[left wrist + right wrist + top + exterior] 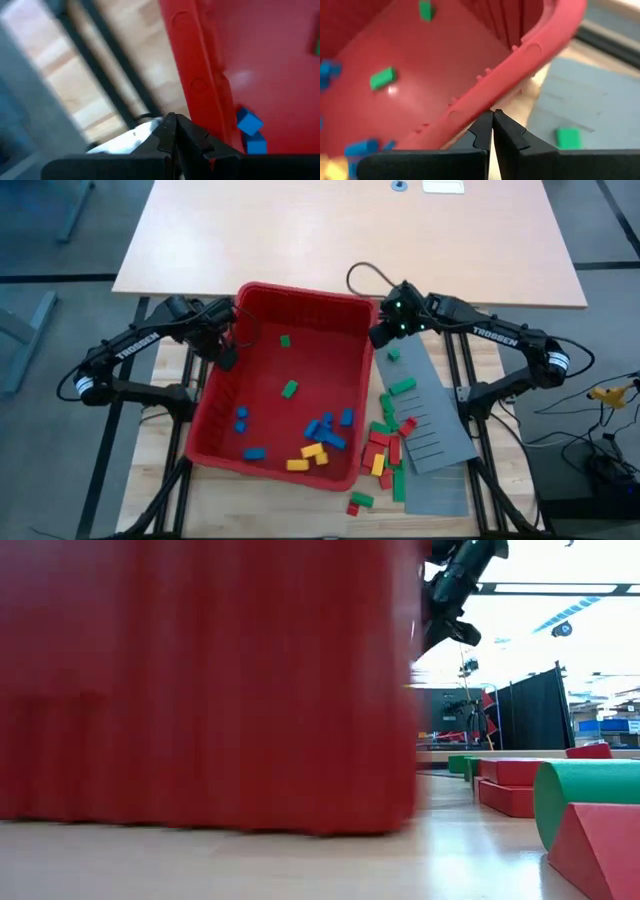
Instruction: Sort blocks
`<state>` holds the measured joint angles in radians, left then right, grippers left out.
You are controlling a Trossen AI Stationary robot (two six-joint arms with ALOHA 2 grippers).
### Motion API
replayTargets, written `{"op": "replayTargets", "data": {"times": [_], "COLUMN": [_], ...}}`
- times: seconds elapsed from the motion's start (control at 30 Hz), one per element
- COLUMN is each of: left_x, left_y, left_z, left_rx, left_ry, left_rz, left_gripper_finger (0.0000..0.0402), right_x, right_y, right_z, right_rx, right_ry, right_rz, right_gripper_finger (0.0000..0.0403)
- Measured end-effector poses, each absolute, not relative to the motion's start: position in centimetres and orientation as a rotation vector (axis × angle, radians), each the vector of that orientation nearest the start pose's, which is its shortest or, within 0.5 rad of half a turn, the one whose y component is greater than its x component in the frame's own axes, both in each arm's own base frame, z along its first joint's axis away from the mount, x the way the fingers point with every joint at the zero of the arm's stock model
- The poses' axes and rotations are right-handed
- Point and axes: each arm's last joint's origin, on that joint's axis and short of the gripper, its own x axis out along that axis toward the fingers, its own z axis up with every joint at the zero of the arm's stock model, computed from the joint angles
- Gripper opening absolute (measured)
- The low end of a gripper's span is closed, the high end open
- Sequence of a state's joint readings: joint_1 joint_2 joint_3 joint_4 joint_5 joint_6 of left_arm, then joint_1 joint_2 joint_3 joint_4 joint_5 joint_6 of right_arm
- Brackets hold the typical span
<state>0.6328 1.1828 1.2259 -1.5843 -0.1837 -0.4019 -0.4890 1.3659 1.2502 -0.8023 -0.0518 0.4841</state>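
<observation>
Blocks (318,438): small red, green, blue, yellow bricks, inside red bin (215,405) and beside it; left gripper (229,358) and right gripper (381,336) closed, empty, at bin's rims; low view mostly blocked by bin

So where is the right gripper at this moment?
In the high view, the right gripper is at the far right corner of the red bin, just outside its rim, fingers shut, with a green block nearby.

Coloured blocks (320,442) scattered inside the bin, others heaped just beside it.
</observation>
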Motion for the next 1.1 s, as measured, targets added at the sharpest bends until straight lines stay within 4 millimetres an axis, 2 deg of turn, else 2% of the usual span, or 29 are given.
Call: {"op": "replayTargets", "data": {"times": [0.13, 0.4, 0.53, 0.67, 0.77, 0.97, 1.1], "left_x": [13.3, 13.6, 13.5, 13.0, 12.6, 12.3, 12.2], "left_y": [10.0, 10.1, 10.1, 10.0, 9.9, 9.7, 9.6], "left_z": [32.2, 32.3, 32.3, 32.6, 32.9, 33.0, 32.9], "left_rx": [-0.721, -0.727, -0.712, -0.661, -0.645, -0.644, -0.646], "left_ry": [1.371, 1.332, 1.334, 1.32, 1.3, 1.297, 1.314], "left_rz": [0.875, 0.863, 0.88, 0.953, 0.98, 0.983, 0.982], "left_gripper_finger": [0.0, 0.0, 0.0, 0.0, 0.0, 0.0, 0.0], "right_x": [24.2, 25.2, 26.3, 26.5, 26.1, 24.4, 23.5], "right_y": [-14.0, -15.4, -16.0, -16.2, -16.1, -15.8, -15.4], "right_z": [32.0, 32.4, 31.5, 31.3, 31.9, 34.2, 34.3], "right_rx": [0.692, 0.726, 0.749, 0.743, 0.739, 0.717, 0.72], "right_ry": [0.715, 0.593, 0.616, 0.633, 0.618, 0.57, 0.619], "right_rz": [-0.643, -0.508, -0.466, -0.461, -0.466, -0.494, -0.533], "right_gripper_finger": [0.0, 0.0, 0.0, 0.0, 0.0, 0.0, 0.0]}}
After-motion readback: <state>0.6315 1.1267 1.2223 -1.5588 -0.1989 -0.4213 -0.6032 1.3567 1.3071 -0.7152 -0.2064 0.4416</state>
